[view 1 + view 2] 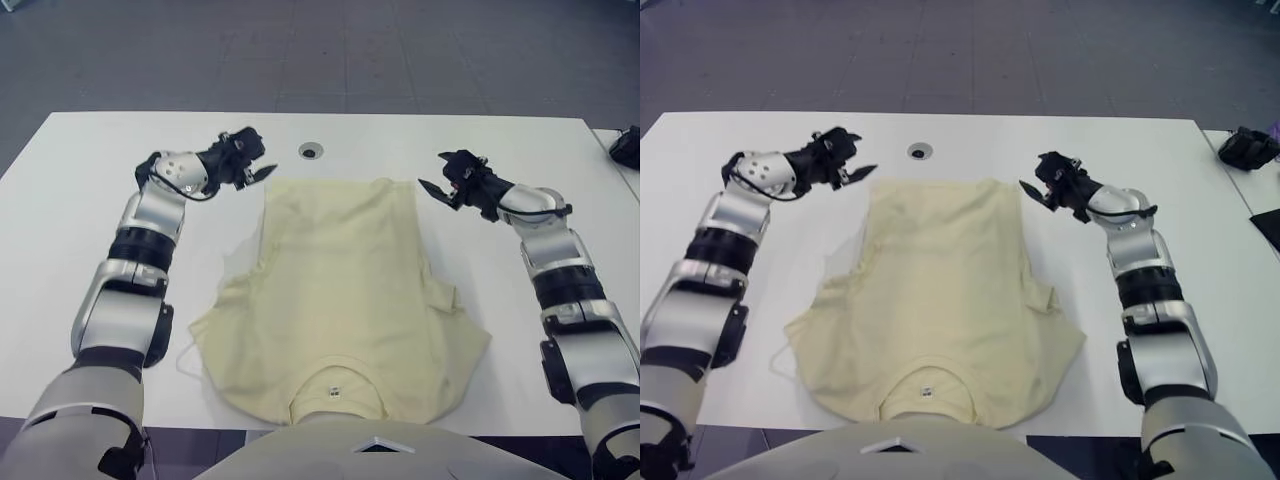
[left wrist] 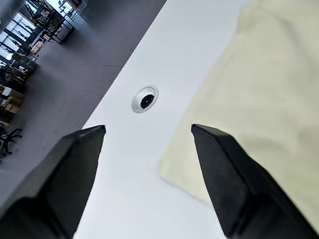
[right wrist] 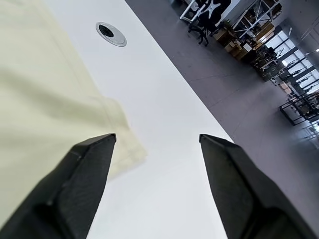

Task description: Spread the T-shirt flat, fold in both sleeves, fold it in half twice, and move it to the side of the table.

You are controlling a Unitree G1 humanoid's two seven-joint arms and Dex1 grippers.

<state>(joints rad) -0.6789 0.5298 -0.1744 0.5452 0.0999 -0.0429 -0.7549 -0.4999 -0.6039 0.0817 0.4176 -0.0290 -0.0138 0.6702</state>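
T-shirt (image 1: pixel 335 300): pale yellow knit, lying on the white table (image 1: pixel 100 150). Collar (image 1: pixel 335 385) is at the near edge, hem (image 1: pixel 340 183) at the far end. Cloth looks light, limp and matte, so it will likely sag and drag rather than hold shape. The right sleeve (image 1: pixel 445 298) is bunched into soft ridges and the lower body is nearly flat.

Best hold is probably the far hem corners, pinching the doubled edge.

Left gripper (image 1: pixel 264 175) is just beside the far left corner, fingers apart and holding nothing. Right gripper (image 1: pixel 430 192) is beside the far right corner, also spread and holding nothing.

Beyond the hem is a round metal grommet (image 1: pixel 311 151).
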